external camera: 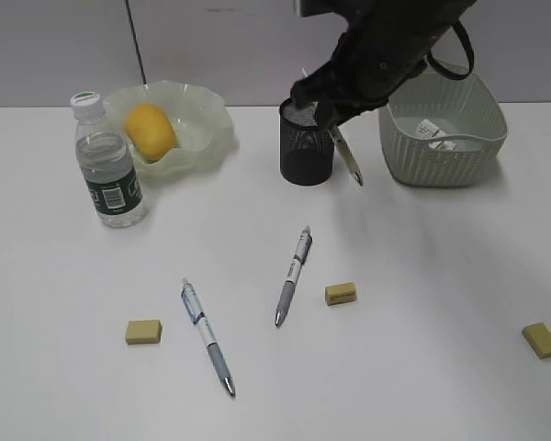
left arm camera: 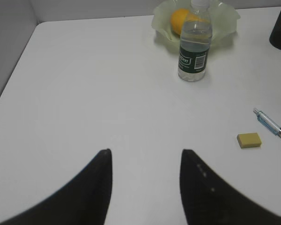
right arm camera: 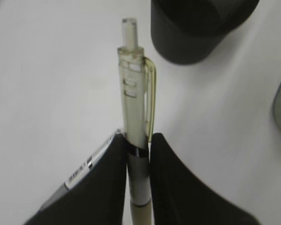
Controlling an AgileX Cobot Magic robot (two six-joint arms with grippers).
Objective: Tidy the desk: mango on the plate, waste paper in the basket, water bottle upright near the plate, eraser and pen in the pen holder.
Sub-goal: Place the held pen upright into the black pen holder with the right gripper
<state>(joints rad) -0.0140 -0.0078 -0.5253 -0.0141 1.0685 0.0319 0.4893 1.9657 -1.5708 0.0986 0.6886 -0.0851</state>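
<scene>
right pincer [right arm camera: 138, 150]: pressed together on a pale translucent click pen [right arm camera: 135, 93], the two black fingers [right arm camera: 107, 187] pinching its barrel just below the clip, button end pointing up toward the wrist camera
held pen, exterior view: it hung tilted from the black right arm, beside the black metal mesh pen holder [external camera: 306, 142], on its basket side; whether pen and holder touched could not be told
left pincer [left arm camera: 145, 161]: spread wide, nothing between the fingers, hovering above bare white desk [left arm camera: 98, 84]
yellow-orange oval mango [external camera: 151, 130]: lay in the translucent pale green plate with the wavy rim [external camera: 211, 115]
small clear water bottle with dark green label [external camera: 106, 165]: stood upright just beside the plate, in front of it on the left
crumpled white waste paper [external camera: 438, 135]: sat inside the pale green woven-texture basket [external camera: 441, 161], at the right of the pen holder
grey and white pen [external camera: 294, 276]: lay flat on the desk near the middle
blue-tinted pen [external camera: 207, 335]: lay flat to the left of the grey one
three tan block erasers: one at front left [external camera: 143, 332], one beside the grey pen [external camera: 341, 293], one well apart at far right [external camera: 541, 339]
</scene>
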